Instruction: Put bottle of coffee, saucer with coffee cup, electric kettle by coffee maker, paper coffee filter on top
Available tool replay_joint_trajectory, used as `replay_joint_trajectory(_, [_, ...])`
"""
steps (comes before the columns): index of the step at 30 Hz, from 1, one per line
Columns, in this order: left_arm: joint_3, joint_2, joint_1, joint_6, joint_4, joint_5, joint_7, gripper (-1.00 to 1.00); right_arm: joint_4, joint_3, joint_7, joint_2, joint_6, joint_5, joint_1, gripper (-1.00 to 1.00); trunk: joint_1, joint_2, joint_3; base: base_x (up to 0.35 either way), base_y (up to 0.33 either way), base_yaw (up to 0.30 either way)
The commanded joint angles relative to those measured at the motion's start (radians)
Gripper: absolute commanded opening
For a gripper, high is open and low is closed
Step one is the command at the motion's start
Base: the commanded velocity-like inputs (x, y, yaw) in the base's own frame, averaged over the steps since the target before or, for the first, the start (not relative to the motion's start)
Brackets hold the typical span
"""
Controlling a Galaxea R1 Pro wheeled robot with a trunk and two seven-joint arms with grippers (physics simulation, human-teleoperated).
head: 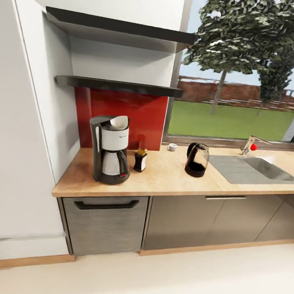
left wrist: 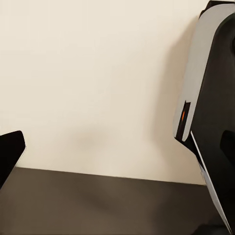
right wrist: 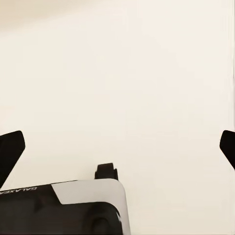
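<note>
Leftmost on the wooden table (head: 170, 180) stands the coffee maker (head: 110, 149), black and white, with a paper filter (head: 119, 123) sitting in its top. Just beside it, to the right, is a small dark bottle of coffee (head: 140, 160), upright before the red wall panel. Further right, near the window sill, lies a small pale round thing (head: 172, 147), too small to tell what. The black kettle (head: 197, 159) stands near that, well apart from the coffee maker, and the sink (head: 259, 170) with its tap lies at the far right. Two dark shelves (head: 117, 86) hang above.

Both wrist views look down at the pale floor. The right tool (right wrist: 117, 147) has its fingertips wide apart, holding nothing. Of the left tool, both fingertips show, wide apart.
</note>
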Motion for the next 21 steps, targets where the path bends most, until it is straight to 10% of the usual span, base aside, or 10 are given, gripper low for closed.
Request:
replay_joint_trajectory(1, [0.000,0.000,0.000,0.000,-0.001,0.008,0.001,1.00,-0.001,0.004,0.001,0.000,0.005,-0.010,0.000,1.00,0.000,-0.002,-0.002,0.000,0.000,-0.240])
replay_joint_trajectory(21, [0.005,-0.005,0.003,-0.005,-0.001,0.011,0.004,1.00,-0.002,0.010,-0.005,0.044,0.005,-0.010,0.029,1.00,0.000,-0.002,-0.002,0.004,0.000,-0.079])
